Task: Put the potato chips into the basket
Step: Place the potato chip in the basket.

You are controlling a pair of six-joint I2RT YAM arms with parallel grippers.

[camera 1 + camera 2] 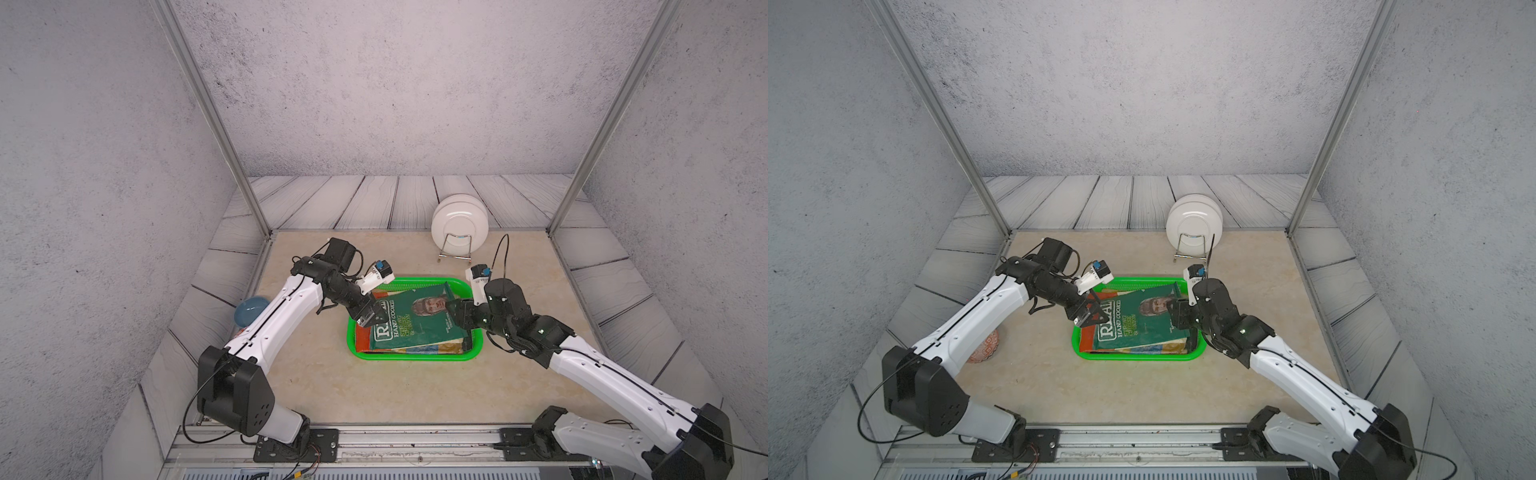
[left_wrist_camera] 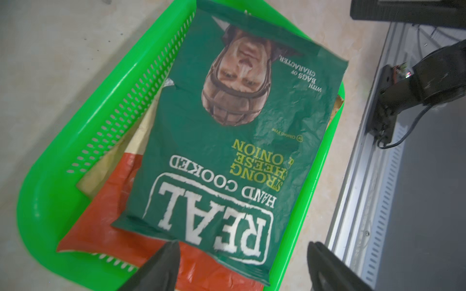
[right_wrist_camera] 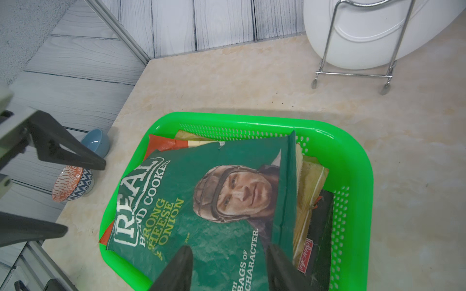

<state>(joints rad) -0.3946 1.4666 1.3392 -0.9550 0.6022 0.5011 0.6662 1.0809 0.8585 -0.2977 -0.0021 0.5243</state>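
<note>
Though askew, chips (image 1: 411, 320) inside basket (image 1: 415, 356).

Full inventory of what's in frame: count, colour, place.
basket: one, bright green, mid-table.
REAL bag: one, dark green, top of the pile in the basket.
orange-red bag: one, orange-red, under the REAL bag.
tan bag: at least one, mustard-tan, lower in the pile.
black bag: one, black, partly covered, by the basket wall.
plates: apparently two, white, upright at the back.
rack: one, chrome wire, holding the plates.
blue bowl: one, blue, table edge.
patterned bowl: one, orange and blue-white, beside the blue bowl.
left gripper: open, over the REAL bag's logo end.
right gripper: jaws apart, at its opposite end.
</note>
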